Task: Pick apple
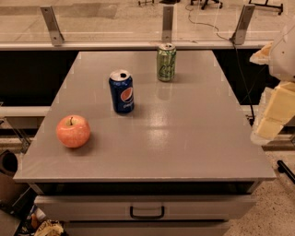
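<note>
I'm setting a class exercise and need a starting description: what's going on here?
A robot is set to pick up the apple, which sits untouched near the front left corner of the table. The gripper hangs off the right edge, far from it. A blue can and a green can stand upright farther back.

Right edge: gripper (271, 122) beside table (184, 138), arm (285, 50) mostly cut off by frame; only pale blocky parts show, can't tell which is which. Label on green can (166, 62) too small to read. Far side of blue can (121, 92) hidden; same for back & underside of apple (73, 131). Btm left: clutter (44, 228) cropped, can't ID. Top: chair bases (207, 3) cropped. Lower drawer (147, 228) cut by btm edge.
</note>
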Robot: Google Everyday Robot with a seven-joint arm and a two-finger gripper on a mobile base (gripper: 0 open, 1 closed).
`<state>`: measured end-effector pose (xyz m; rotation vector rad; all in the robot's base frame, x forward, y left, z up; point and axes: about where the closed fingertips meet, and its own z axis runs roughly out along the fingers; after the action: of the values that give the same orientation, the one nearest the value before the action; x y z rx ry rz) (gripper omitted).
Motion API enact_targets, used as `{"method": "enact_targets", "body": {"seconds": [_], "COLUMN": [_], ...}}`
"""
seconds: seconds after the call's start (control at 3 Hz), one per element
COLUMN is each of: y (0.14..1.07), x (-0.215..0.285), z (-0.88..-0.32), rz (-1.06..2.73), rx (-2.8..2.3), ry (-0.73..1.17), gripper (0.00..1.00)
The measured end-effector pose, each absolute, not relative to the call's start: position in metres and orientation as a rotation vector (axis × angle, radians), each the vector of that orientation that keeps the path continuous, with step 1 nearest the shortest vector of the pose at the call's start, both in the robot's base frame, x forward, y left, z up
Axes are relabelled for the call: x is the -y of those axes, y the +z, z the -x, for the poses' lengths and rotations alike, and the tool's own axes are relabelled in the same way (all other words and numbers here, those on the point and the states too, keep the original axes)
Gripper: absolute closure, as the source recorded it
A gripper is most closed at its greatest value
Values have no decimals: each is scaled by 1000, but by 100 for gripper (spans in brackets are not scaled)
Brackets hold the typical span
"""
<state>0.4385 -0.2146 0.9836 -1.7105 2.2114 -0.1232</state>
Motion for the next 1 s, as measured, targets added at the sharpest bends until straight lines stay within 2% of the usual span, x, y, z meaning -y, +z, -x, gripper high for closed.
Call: {"method": "enact_targets", "body": {"seconds": [0.67,1.0], "y": [986,980], "x": [213,199], "z": [-439,-441], "rz": [1700,1654], "rx": [-2195,-2130], "ry": [-109,2], "gripper": [0,0]}}
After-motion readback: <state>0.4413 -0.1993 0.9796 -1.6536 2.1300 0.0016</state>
